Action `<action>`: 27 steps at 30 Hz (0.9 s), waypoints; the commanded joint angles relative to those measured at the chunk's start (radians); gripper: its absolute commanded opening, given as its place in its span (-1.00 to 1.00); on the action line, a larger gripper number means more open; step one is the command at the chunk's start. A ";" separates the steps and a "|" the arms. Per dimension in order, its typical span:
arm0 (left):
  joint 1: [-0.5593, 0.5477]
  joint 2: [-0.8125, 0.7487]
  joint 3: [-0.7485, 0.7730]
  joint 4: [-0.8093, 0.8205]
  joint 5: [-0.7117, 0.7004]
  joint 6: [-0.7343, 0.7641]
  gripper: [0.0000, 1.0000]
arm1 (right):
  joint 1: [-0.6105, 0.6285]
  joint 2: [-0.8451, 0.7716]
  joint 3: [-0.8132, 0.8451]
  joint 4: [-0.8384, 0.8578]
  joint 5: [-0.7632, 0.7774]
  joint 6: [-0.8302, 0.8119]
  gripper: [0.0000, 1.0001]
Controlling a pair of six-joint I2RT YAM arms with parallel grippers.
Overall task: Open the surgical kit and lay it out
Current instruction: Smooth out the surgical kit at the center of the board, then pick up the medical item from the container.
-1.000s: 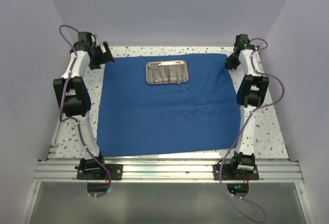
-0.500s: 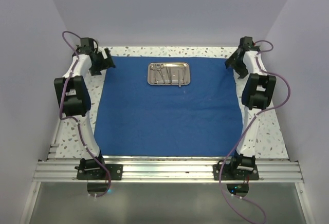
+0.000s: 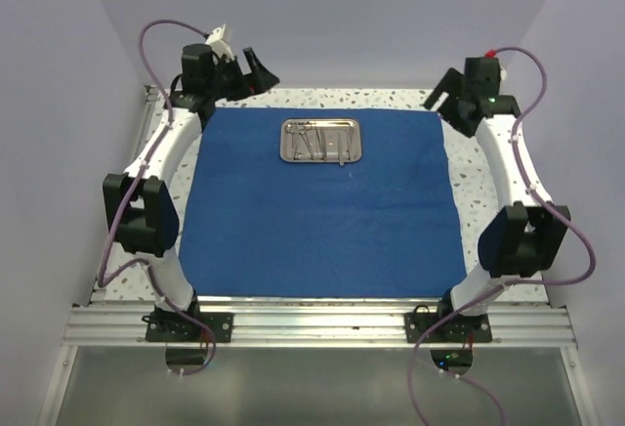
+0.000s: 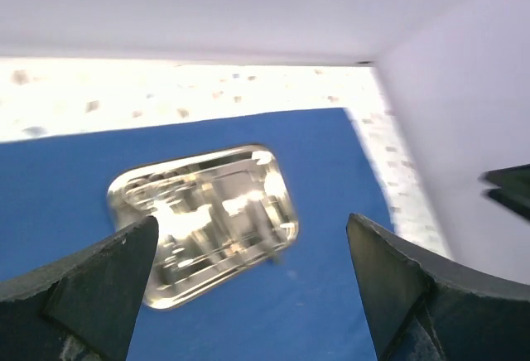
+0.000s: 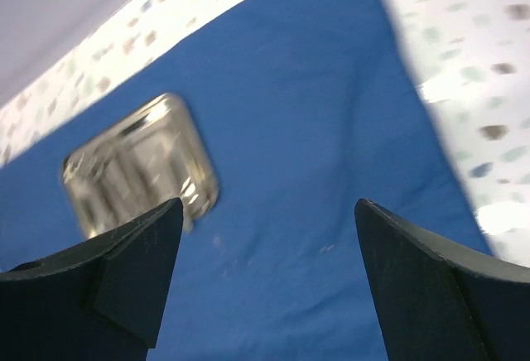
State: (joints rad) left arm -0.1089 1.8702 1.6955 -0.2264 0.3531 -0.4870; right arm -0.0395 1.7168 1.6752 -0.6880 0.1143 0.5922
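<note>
The surgical kit's royal-blue cloth (image 3: 322, 221) lies spread flat over the table. On its far middle stands the small shiny steel tray (image 3: 357, 152), with slim steel instruments (image 3: 314, 139) lying inside it. My left gripper (image 3: 252, 72) hangs open in the air above the cloth's far left corner and holds nothing. Its wrist view looks down on the tray (image 4: 290, 212) and the cloth (image 4: 331, 162) between the open gripper (image 4: 252, 219). My right gripper (image 3: 447, 99) hangs open above the far right corner, also holding nothing. Under this open gripper (image 5: 269, 204) lie the cloth (image 5: 315, 88) and the tray (image 5: 207, 175).
The speckled white tabletop (image 3: 488, 172) shows as narrow strips around the cloth. Pale walls close in on the left, the back and the right. An aluminium rail (image 3: 312, 323) carrying both arm bases runs along the near edge.
My right gripper has opened and let go of the cloth's far right corner. Both arms have risen from the far corners and turned inward. The cloth now lies flatter and squarer.
</note>
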 commanded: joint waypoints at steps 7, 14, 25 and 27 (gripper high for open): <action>-0.247 0.297 0.576 -0.252 -0.220 0.077 1.00 | 0.391 -0.173 -0.159 -0.071 0.104 -0.092 0.75; -0.411 0.393 0.572 -0.288 -0.413 0.070 0.80 | 0.392 -0.370 -0.343 -0.155 0.071 -0.072 0.73; -0.564 0.535 0.630 -0.389 -0.585 0.013 0.40 | 0.392 -0.606 -0.440 -0.323 0.076 -0.101 0.73; -0.568 0.558 0.632 -0.402 -0.591 0.001 0.34 | 0.392 -0.626 -0.447 -0.347 0.085 -0.106 0.73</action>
State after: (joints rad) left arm -0.6643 2.4222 2.3241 -0.6132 -0.1677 -0.4591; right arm 0.3492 1.1244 1.2404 -0.9653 0.1745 0.5110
